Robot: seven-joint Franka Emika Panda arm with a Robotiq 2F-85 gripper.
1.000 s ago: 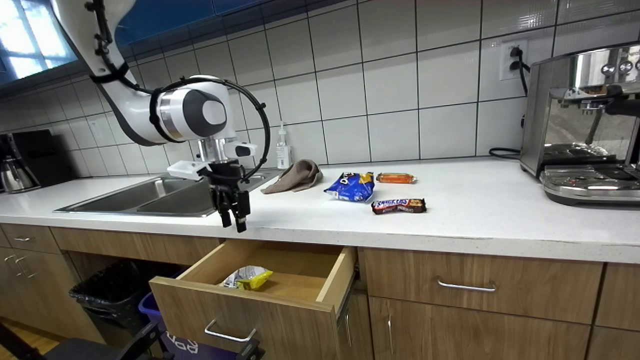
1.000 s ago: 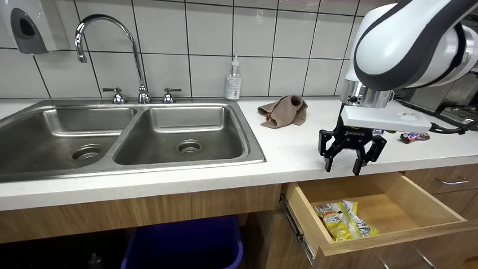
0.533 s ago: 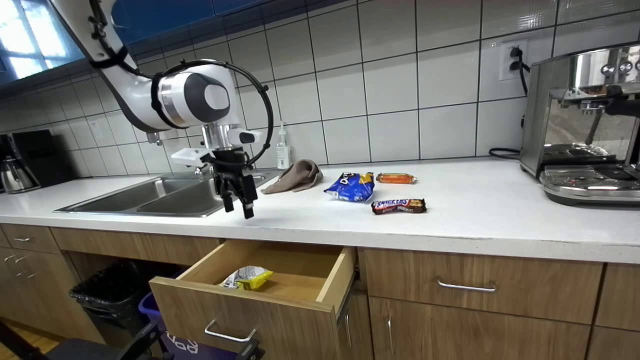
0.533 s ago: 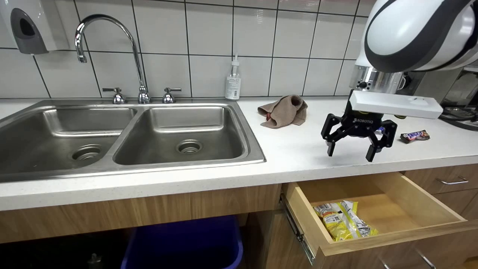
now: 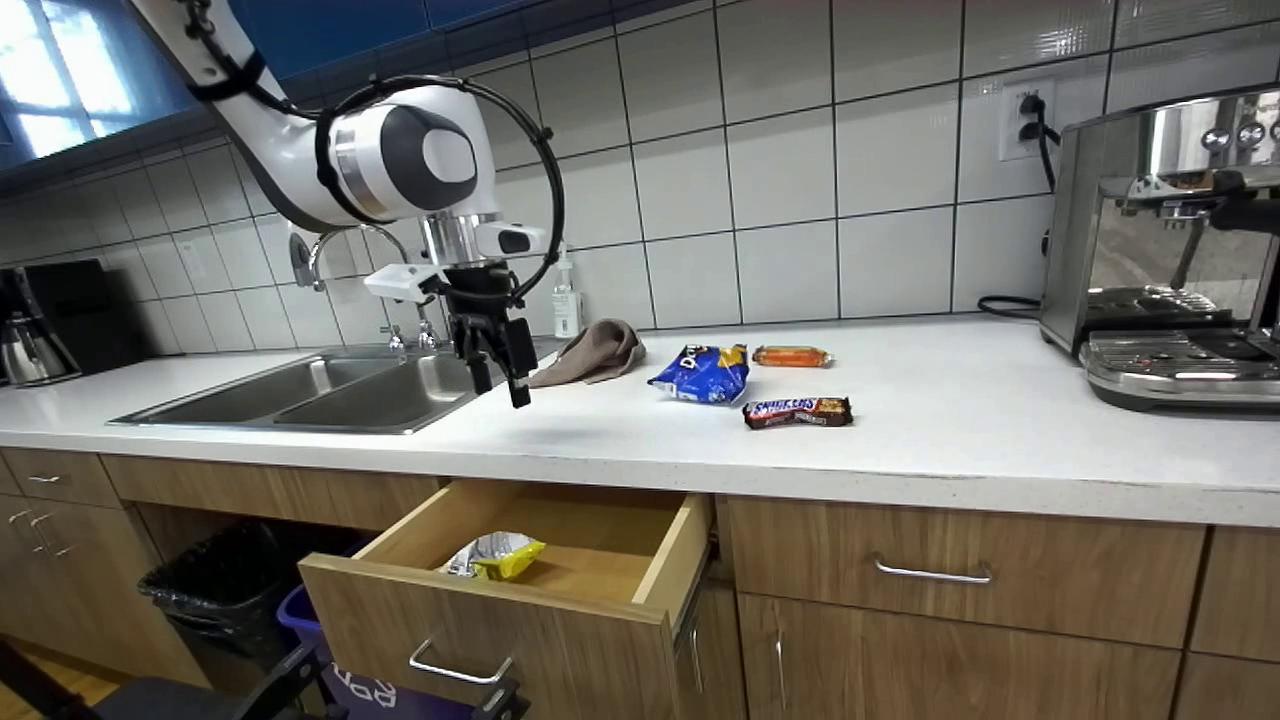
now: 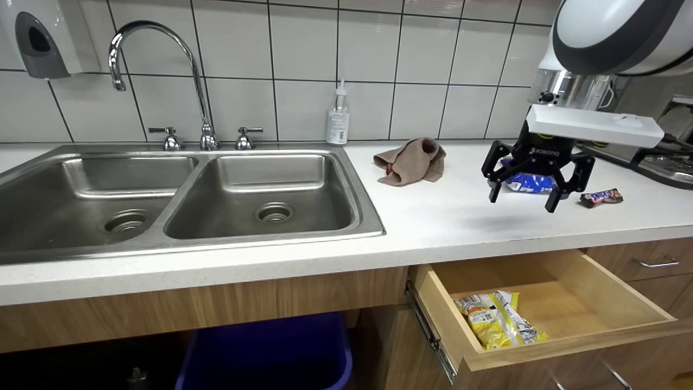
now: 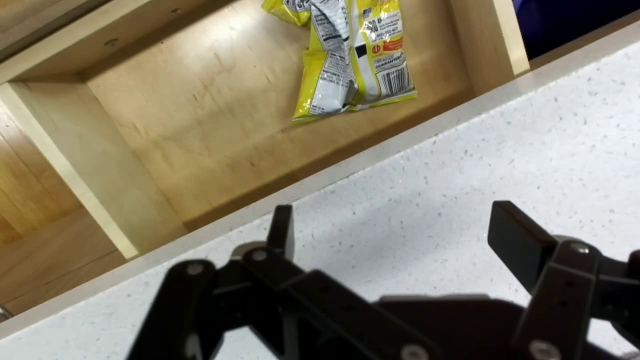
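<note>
My black gripper (image 5: 501,393) is open and empty above the white counter, in front of the brown cloth (image 5: 595,353). In an exterior view the gripper (image 6: 523,201) partly covers a blue chip bag (image 6: 528,183) lying behind it. That bag (image 5: 700,375) lies beside a Snickers bar (image 5: 797,412) and an orange-wrapped packet (image 5: 792,356). In the wrist view the wide-apart fingers (image 7: 392,225) have only bare counter between them. A yellow and silver chip bag (image 7: 350,55) lies in the open drawer (image 7: 210,75); it shows in both exterior views (image 5: 495,556) (image 6: 501,319).
The drawer (image 6: 568,303) is pulled out below the counter edge. A double sink (image 6: 346,216) with a tall faucet (image 6: 157,24) and a soap bottle (image 6: 338,122) are to one side. A coffee machine (image 5: 1180,250) stands opposite. A blue bin (image 6: 265,352) is under the counter.
My gripper has risen from near the counter's front edge above the drawer and moved back over the counter toward the blue bag. Its fingers have spread wider. The objects have not moved.
</note>
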